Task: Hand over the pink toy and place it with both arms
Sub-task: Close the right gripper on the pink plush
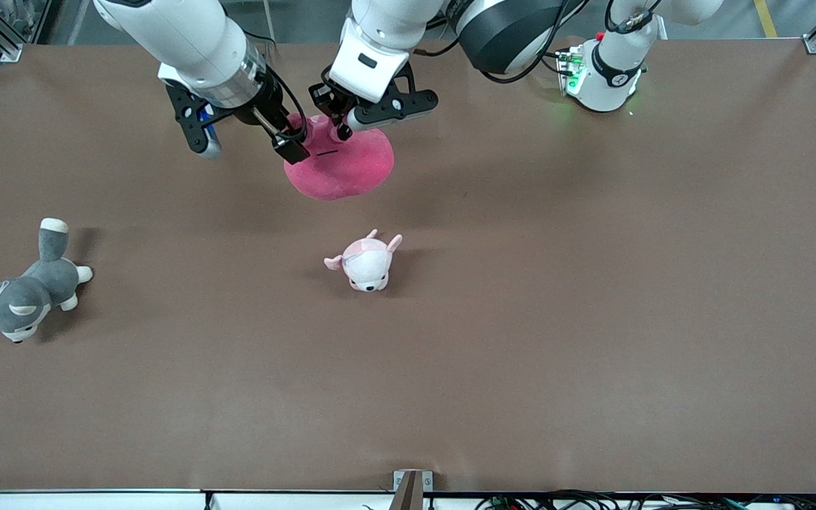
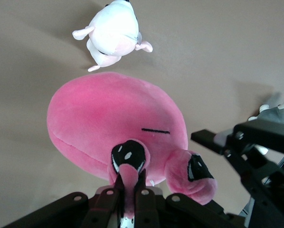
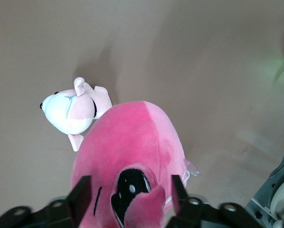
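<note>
The left gripper (image 1: 337, 120), upper centre of the front view, was clamped narrow on a lighter pink tuft at the top of the pink toy (image 1: 341, 166); in the left wrist view its fingers (image 2: 114, 199) pinched that tuft beside one black eye. The right gripper (image 1: 248, 138), at upper left of the front view, stood wide: one finger hung on each side of the toy's eye end. In the right wrist view its two fingers (image 3: 80, 199) straddled the toy's eye end with gaps on both sides.

The pink toy hung in the upper centre of the front view, held up above the brown table between both grippers.

The smaller pale pink-and-white plush (image 1: 367, 261) lay at frame centre, nearer the front camera than the toy. The grey-and-white husky plush (image 1: 22, 297) lay at the frame's left edge, at the right arm's end of the table.

No readable writing or brand mark was visible on any item.
</note>
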Tool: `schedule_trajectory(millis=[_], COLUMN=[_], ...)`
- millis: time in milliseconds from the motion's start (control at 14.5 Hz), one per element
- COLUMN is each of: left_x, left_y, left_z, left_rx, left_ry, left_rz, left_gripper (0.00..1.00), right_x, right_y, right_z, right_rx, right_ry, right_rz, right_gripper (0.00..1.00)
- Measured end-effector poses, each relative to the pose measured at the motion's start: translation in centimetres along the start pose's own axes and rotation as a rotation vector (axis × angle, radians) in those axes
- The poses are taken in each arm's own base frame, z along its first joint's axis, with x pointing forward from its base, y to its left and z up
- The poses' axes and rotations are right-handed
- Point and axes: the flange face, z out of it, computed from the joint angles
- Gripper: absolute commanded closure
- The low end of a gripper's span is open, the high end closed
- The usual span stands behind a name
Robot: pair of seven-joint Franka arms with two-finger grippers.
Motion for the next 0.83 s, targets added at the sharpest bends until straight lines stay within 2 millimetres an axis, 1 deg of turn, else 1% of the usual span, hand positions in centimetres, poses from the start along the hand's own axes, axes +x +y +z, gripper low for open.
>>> schedule_trajectory(millis=[69,138,207,553,622,691,760,829], left_x=[0.0,0.01,0.02,0.03,0.04,0.07,0.11,0.13], left_y=[0.0,0.0,-0.01,-0.01,0.0,0.02,0.04,0.06], left_z=[0.0,0.0,0.01,-0.01,-0.07,-0.17,-0.26,-0.35], left_rx=[0.0,0.0,0.001,0.001,0.0,-0.002,-0.004,-0.006], left_ry=[0.0,0.0,0.0,0.0,0.0,0.001,0.001,0.002], left_rz=[0.0,0.0,0.0,0.0,-0.001,-0.001,-0.001,-0.001], left_gripper=[1.0,1.0,1.0,0.99,0.96,0.89,0.64,0.21], right_x=[-0.05,-0.1,-0.15,-0.21,-0.15,-0.03,0.19,0.56], right_y=[0.02,0.03,0.05,0.16,0.16,0.15,0.12,0.08], right_z=[0.0,0.01,0.01,-0.16,-0.2,-0.26,-0.33,-0.44], right_rx=[0.0,-0.001,-0.001,0.002,0.003,0.005,0.006,0.008], right_ry=[-0.002,-0.003,-0.004,-0.005,-0.006,-0.006,-0.006,-0.007], right_rz=[0.0,-0.001,-0.002,-0.003,-0.002,-0.004,-0.009,-0.02], right_gripper=[0.88,0.98,1.0,1.0,1.0,1.0,1.0,1.0])
